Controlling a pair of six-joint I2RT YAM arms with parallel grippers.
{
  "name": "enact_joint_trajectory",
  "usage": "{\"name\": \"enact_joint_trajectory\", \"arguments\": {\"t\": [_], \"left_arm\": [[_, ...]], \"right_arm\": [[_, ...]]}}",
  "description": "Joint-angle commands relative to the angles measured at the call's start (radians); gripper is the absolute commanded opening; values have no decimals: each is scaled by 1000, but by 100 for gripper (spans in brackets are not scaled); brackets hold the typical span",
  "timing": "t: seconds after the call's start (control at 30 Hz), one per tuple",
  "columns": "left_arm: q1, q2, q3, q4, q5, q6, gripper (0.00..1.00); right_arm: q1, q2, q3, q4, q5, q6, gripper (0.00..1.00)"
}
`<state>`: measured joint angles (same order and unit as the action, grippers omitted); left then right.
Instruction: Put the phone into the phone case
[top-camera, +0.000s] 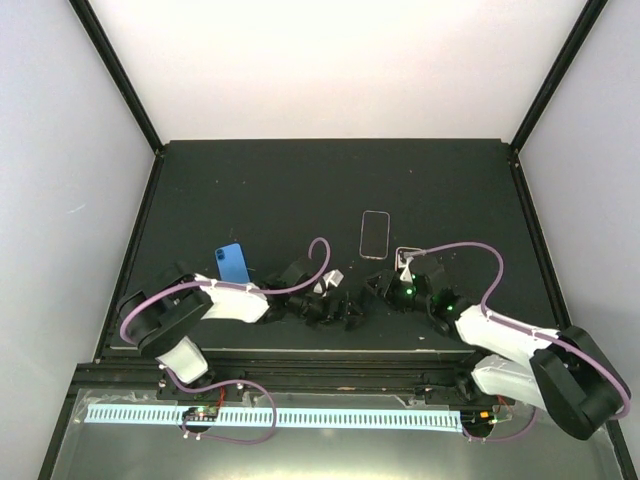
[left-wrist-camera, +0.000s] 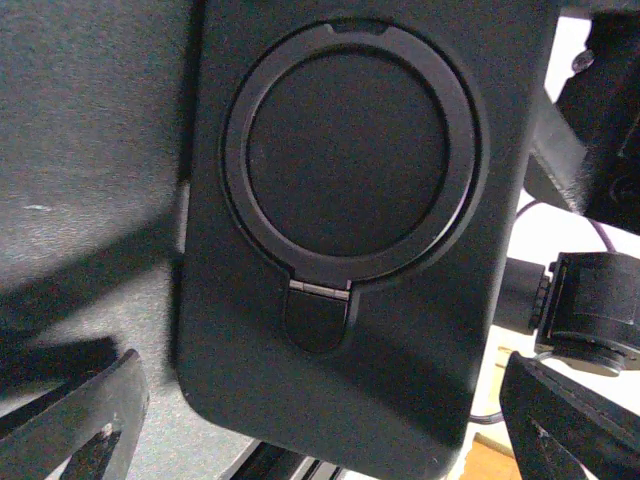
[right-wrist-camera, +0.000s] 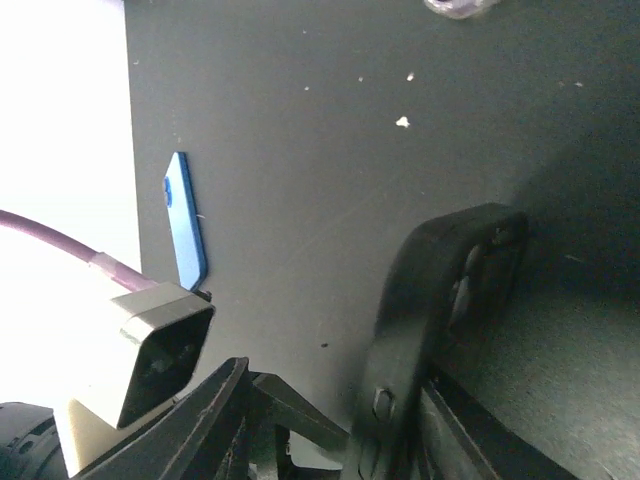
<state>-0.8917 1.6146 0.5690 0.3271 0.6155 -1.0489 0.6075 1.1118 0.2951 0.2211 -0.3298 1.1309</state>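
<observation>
The blue phone (top-camera: 232, 263) lies flat on the black table to the left of both grippers; in the right wrist view it shows as a thin blue strip (right-wrist-camera: 185, 215). The black phone case (left-wrist-camera: 350, 200), with a round ring holder on its back, is lifted and tilted off the table. My right gripper (right-wrist-camera: 398, 440) is shut on its edge (right-wrist-camera: 440, 290). My left gripper (left-wrist-camera: 322, 400) is open, with a finger on each side of the case's lower end, not touching it. Both grippers (top-camera: 345, 310) (top-camera: 376, 288) meet at the table's near middle.
A clear phone case (top-camera: 374, 234) lies flat behind the grippers, and a small white item (top-camera: 405, 258) sits to its right. The table's front rail (top-camera: 300, 355) runs just behind the arm bases. Black posts and white walls enclose the table.
</observation>
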Motion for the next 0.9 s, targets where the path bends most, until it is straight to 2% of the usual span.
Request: {"name": "enact_joint_trajectory", "arguments": {"t": [0.0,0.13,0.33,0.53,0.63,0.67,0.87], "left_arm": [[-6,-40,43,-67,-50,40,99],[-5,-45,52,-87,-56,47,99],[-2,-110,53,-209,-163,76,98],[7,-224,142,-605,-484,88,97],[16,-254,196,-779,-618,84,99],[33,-262,243,-905,-727,77,99],[141,-264,310,-1080,-861,117,99]], "right_arm": [[10,24,52,76,-5,-6,41],[22,56,87,85,-18,-3,40],[31,140,122,99,-32,-7,40],[32,126,126,47,-9,-55,42],[31,73,121,9,11,-76,47],[31,20,121,-41,34,-99,53],[32,-95,107,-122,68,-143,74]]}}
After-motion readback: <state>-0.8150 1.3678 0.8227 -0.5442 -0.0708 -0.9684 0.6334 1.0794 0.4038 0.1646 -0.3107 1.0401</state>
